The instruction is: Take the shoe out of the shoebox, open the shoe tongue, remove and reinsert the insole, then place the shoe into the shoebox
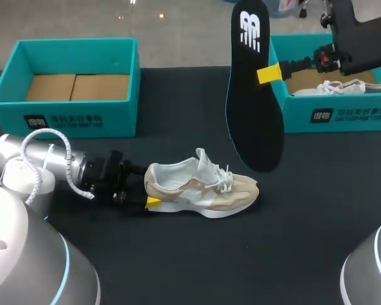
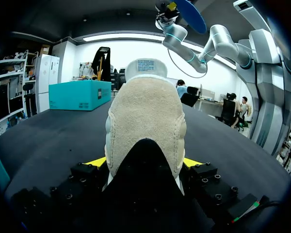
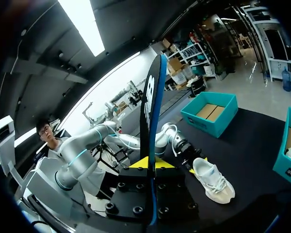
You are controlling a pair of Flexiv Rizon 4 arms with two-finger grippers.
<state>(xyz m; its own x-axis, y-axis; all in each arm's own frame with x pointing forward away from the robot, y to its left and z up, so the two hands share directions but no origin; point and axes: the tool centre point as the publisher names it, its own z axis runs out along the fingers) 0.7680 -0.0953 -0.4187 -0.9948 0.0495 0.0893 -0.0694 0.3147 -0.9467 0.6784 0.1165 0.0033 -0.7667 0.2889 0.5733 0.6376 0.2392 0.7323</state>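
On the black table [image 1: 178,254], the left gripper [image 1: 149,202] clamps the heel of the shoe [image 1: 203,187], both yellow tips visible in its wrist view, while the right gripper [image 1: 265,74] pinches the insole [image 1: 254,95] upright in the air, beside a box [image 1: 343,117] holding a second shoe [image 1: 343,88].

Boxed shoe [image 1: 340,88] partly behind shoebox [image 1: 355,115] wall

The black insole [image 1: 254,95] bears a white logo. Left shoebox [image 1: 63,121] and right shoebox [image 1: 349,115] carry white print, perhaps characters, unreadable.
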